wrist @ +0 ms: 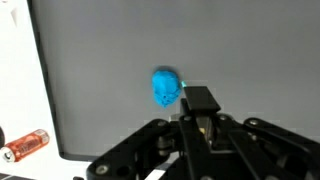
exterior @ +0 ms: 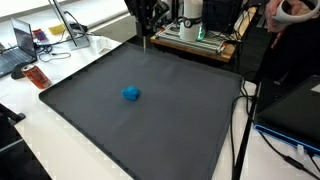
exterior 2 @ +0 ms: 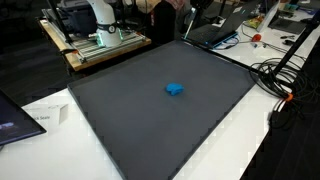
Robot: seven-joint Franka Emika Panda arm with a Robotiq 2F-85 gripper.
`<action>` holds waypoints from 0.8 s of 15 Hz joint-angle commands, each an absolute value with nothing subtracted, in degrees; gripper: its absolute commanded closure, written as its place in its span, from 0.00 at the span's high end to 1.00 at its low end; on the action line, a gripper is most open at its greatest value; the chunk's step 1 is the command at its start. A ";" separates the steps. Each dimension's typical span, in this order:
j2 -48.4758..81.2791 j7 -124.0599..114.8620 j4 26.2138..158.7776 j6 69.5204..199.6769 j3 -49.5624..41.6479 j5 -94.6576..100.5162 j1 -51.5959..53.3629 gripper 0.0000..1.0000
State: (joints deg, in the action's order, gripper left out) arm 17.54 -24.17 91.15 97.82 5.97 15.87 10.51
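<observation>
The end effector (wrist: 198,102) is closed, holding a thin stick; 1 blue lump (wrist: 165,87) lies beyond its tips on 1 dark mat (wrist: 100,90).

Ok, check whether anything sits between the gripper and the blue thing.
Nothing visible does. The shut gripper hangs high above the mat; only air lies between it and the blue object.

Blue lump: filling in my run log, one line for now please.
blue lump: lying on dark mat, untouched | jaws: shut, holding thin stick, clear of lump
</observation>
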 commanded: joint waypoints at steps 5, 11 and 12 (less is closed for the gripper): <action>23.95 -24.17 84.21 92.72 4.51 18.47 13.72 0.12; 25.34 -26.39 82.21 92.25 4.00 19.96 14.62 0.03; 26.33 -27.92 81.56 92.88 3.81 20.95 15.39 0.03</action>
State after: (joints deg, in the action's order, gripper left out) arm 24.03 -24.67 83.65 92.25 5.07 18.85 13.09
